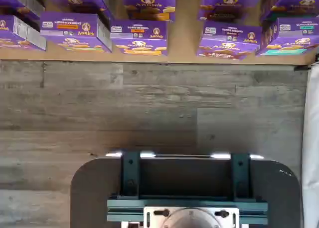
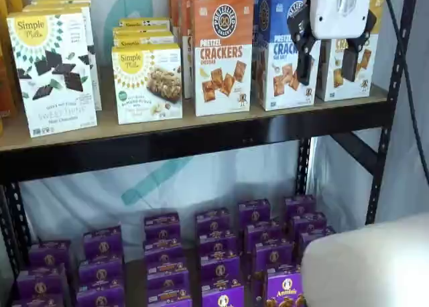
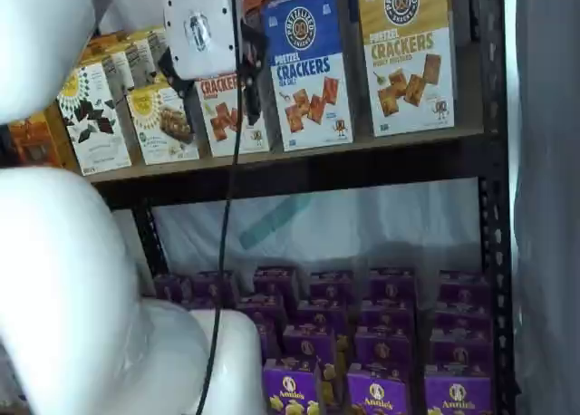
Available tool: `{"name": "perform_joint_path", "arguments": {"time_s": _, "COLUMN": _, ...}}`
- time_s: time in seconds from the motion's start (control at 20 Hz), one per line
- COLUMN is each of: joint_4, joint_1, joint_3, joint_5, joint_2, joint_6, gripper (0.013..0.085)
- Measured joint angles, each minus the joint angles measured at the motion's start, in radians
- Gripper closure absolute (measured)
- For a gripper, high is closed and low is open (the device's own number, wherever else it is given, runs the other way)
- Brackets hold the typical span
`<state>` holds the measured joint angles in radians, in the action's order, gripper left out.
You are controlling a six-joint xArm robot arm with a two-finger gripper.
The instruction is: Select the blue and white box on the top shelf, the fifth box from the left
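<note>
Up on the top shelf, a long tan wooden board with a thick black metal front rail, the boxes stand in a row facing forward. At the left is a white cardboard box with a yellow-green sunburst and dark chocolate squares; next to it stands a shorter white and yellow box picturing a crumbly bar. Right of that is a tall orange-topped cracker box with a round black logo. Just beside it stands the blue and white box, a tall cardboard carton with a blue top, a white lower half and square brown crackers pictured; in both shelf views it sits upright near the shelf's front edge. A yellow-topped cracker box follows on its right.

The white-bodied gripper with two black fingers hangs in front of the shelf, its jaws spread apart with a plain gap between them and nothing held. In a shelf view it overlaps the right edge of the blue and white box and the carton beside it.

Below, small purple cardboard boxes lie in rows on the lower level. The wrist view shows those purple boxes beyond grey wood-grain floor planks.
</note>
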<state>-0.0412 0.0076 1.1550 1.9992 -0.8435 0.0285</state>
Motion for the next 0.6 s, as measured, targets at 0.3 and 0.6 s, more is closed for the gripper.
{"name": "perform_joint_path", "arguments": {"time_s": 0.3, "joint_4": -0.085, "joint_1": -0.069, "joint_3": -0.009, "joint_5": -0.006, "joint_2": -0.008, "joint_6": -0.035, "gripper": 0.0130}}
{"name": "perform_joint_path", "arguments": {"time_s": 0.6, "joint_4": -0.035, "joint_1": -0.015, "joint_3": -0.021, "joint_5": -0.048, "joint_2": -0.013, "joint_6": -0.004, "gripper": 0.0130}}
